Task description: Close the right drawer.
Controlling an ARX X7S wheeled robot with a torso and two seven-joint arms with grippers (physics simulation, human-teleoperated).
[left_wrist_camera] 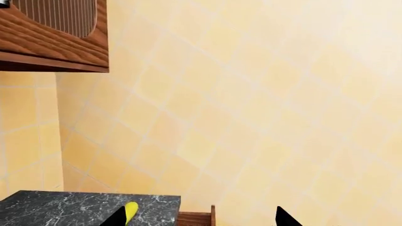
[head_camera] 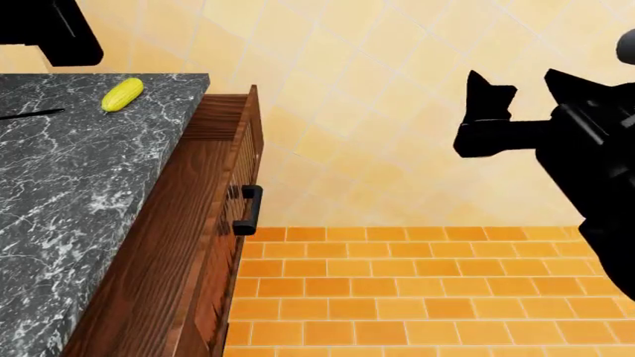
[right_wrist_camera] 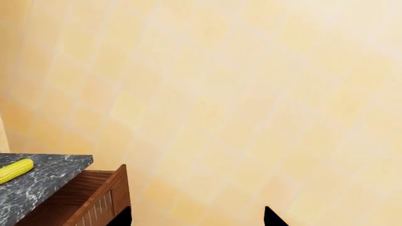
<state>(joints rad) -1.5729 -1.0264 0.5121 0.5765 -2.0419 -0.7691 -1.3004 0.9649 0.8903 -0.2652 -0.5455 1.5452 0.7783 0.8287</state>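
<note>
Standing pulled out past the counter (head_camera: 70,193), the right drawer (head_camera: 233,134) lies at nine o'clock from the spread-fingered right gripper (head_camera: 516,85); left gripper (left_wrist_camera: 199,217) likewise spread.

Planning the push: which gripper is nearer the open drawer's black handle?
The right gripper, raised beside the drawer over the floor; the left one is partly in view above the countertop.

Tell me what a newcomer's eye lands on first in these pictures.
First, the right drawer, pulled out from under the dark marble counter, its black bar handle facing the orange tiled floor. Next, the yellow corn cob lying on the counter near its far edge. Then the right hand, black, held in the air off to the drawer's side, touching nothing.
</note>
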